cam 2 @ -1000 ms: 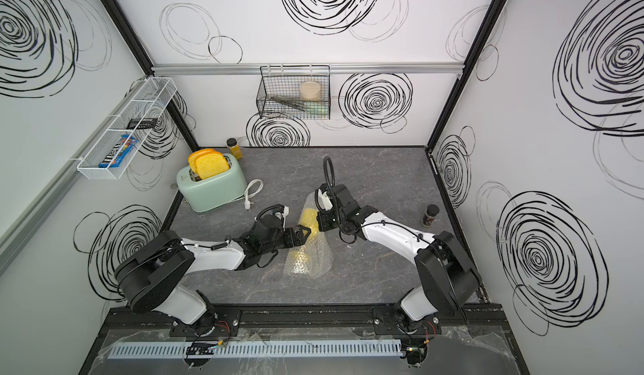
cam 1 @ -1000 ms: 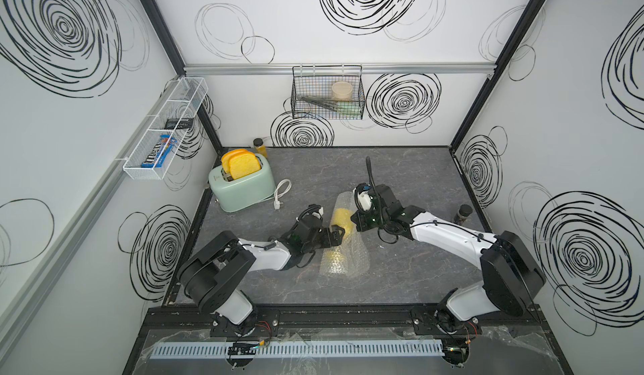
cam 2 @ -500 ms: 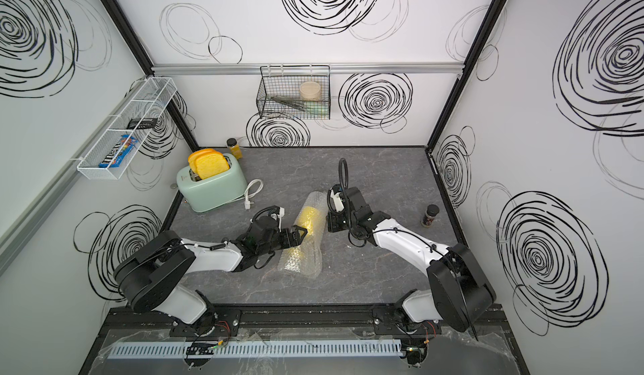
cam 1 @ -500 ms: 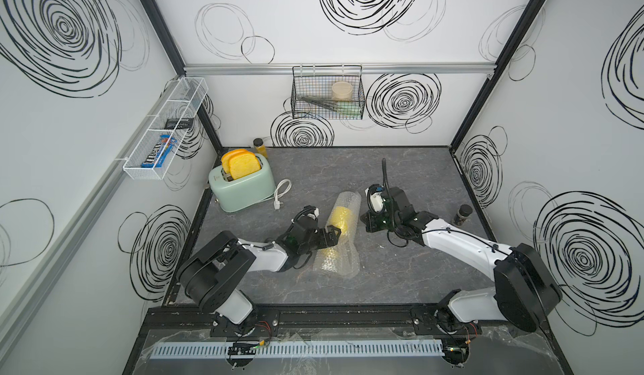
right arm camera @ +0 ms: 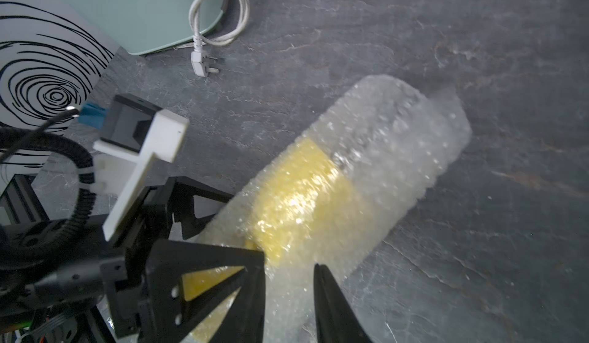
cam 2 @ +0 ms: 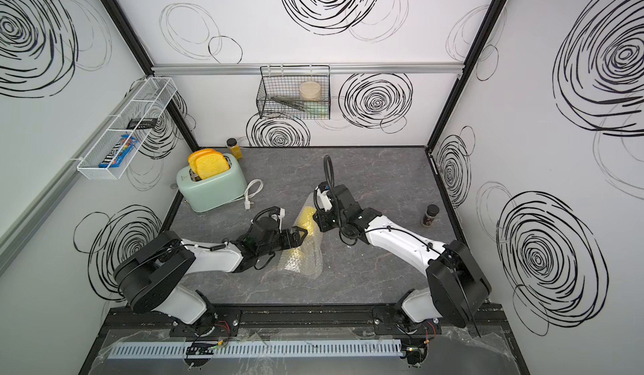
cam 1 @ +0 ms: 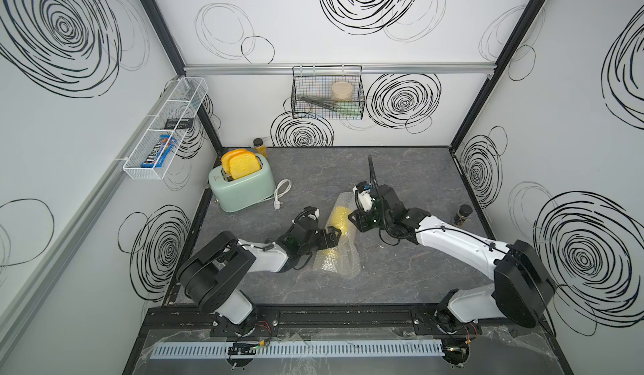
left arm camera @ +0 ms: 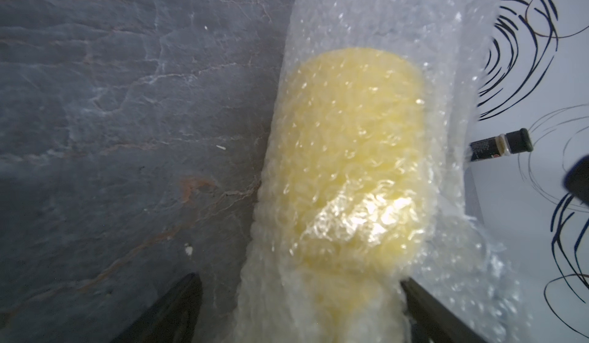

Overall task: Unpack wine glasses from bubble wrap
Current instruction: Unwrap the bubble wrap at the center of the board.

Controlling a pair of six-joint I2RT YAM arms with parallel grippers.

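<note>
The grey surface (cam 1: 400,181) carries the rolled bubble wrap (cam 1: 343,251) near its middle. The left gripper (cam 1: 334,236) has its fingers (left arm camera: 424,300) astride the roll, one touching it; whether they squeeze I cannot tell. The right gripper (cam 1: 352,218) is just beside the roll; its fingers' spread I cannot tell either. The yellow goblet (left arm camera: 347,153) lies inside the wrap

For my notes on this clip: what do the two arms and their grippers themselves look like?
Both arms, left arm and right arm, have white shells with bulky black joints. The left gripper and right gripper are black, with pointed, triangular cut-out fingers. Each wrist carries a white camera bracket; a black ribbed cable loops above the right one. No markings are readable.
</note>
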